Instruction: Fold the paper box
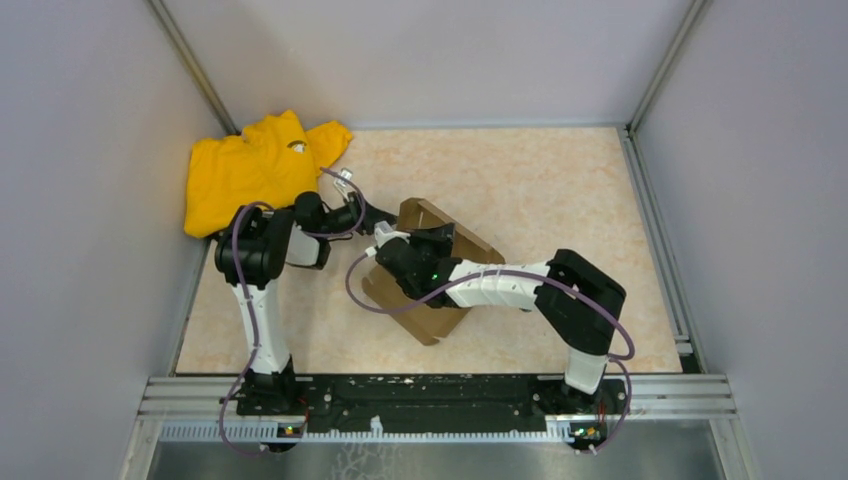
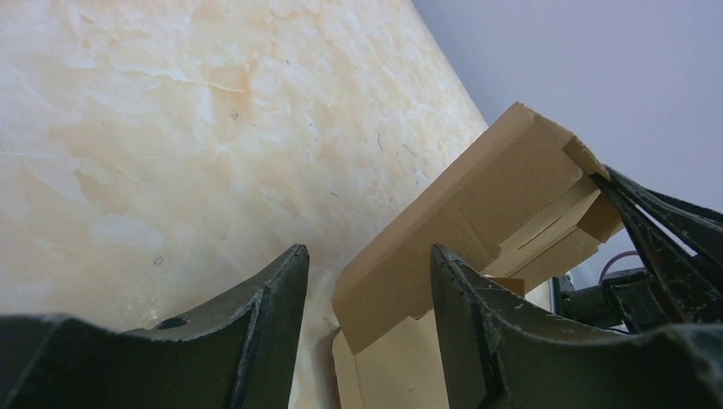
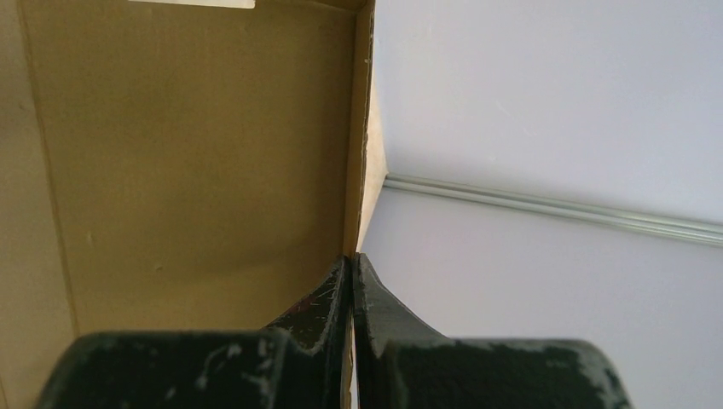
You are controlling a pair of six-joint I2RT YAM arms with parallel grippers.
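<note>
1. Pale grey walls (image 1: 450,60) around a beige marbled worktop (image 1: 560,200); on it, near the centre, the paper box (image 1: 430,325), part-folded and open side up, well apart from the yellow garment (image 1: 250,170) bunched in the far-left corner
2. Left jaws apart, lined up on the near end of the raised wall (image 2: 477,204), clamped on nothing; right jaws together, tips at the edge of an upright panel (image 3: 196,145) inside the box, card pinched between them
3. Risks, by judgement, losing the raised wall: with only the right jaws clamped on it, likely to spring back flat after a nudge from the open left jaws or a closure short of its edge
4. Risks shoving the whole box across the smooth worktop, given closed right jaws gripping the light card's edge and no hold on the base
5. Risks creasing or tearing the panel edge through harder pressure from the right tips at that single spot
6. Lies skewed to the worktop edges, one corner aimed at the arm bases (image 1: 420,400), opening upward
7. Seems to run its long axis along the raised wall, from far-left towards the right and nearer; hard to fix with the right arm (image 1: 500,283) across the middle
</note>
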